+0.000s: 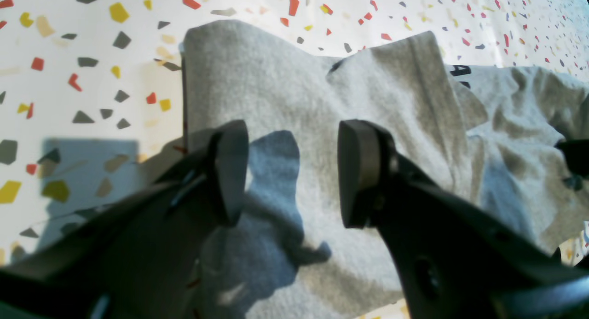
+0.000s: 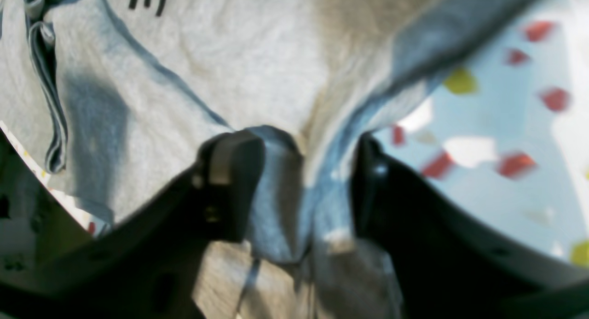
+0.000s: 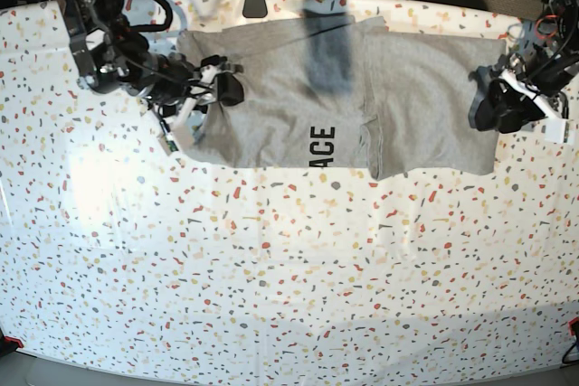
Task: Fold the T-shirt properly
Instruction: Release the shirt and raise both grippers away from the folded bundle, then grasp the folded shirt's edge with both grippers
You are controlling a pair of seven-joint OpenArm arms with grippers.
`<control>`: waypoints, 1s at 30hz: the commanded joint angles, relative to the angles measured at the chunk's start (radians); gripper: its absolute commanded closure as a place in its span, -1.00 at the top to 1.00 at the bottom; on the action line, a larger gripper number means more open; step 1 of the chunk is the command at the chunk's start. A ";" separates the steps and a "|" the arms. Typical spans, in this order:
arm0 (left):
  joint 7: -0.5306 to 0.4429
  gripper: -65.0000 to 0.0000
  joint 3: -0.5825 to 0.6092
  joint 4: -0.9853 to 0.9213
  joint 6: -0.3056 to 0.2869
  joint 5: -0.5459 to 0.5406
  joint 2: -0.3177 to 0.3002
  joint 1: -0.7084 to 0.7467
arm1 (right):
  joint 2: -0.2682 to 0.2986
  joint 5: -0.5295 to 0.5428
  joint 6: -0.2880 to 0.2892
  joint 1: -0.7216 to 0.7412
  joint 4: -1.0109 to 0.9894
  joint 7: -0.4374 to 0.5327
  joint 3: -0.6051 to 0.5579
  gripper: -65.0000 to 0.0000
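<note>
The light grey T-shirt (image 3: 271, 106) lies at the back of the table. Its right part is folded over, plain side up, and black letters "ACE" (image 3: 323, 145) show beside the fold. My left gripper (image 3: 479, 104) is at the shirt's right edge. In the left wrist view it (image 1: 294, 171) is open and empty just above the shirt (image 1: 285, 79). My right gripper (image 3: 220, 88) is at the shirt's left edge. In the right wrist view its jaws (image 2: 301, 181) stand apart with a raised ridge of the shirt (image 2: 230, 56) between them.
The table (image 3: 289, 268) is white with coloured speckles. A small black mount (image 3: 256, 2) sits at the back edge behind the shirt. Both arm bases and their cables stand at the back corners.
</note>
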 commanded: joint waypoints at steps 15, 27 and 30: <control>-0.023 -0.06 -0.006 0.015 -0.009 0.019 -0.015 -0.005 | 0.011 -0.140 0.003 -0.003 0.101 -0.037 0.095 -1.00; -0.047 -0.06 -0.006 -0.008 -0.009 0.080 -0.014 -0.005 | 0.099 -0.070 0.003 -0.006 0.164 -0.100 0.172 -1.00; -0.082 -0.06 -0.006 -0.064 -0.009 0.080 -0.014 -0.005 | 0.079 -0.043 0.003 -0.021 0.256 -0.121 0.171 -1.00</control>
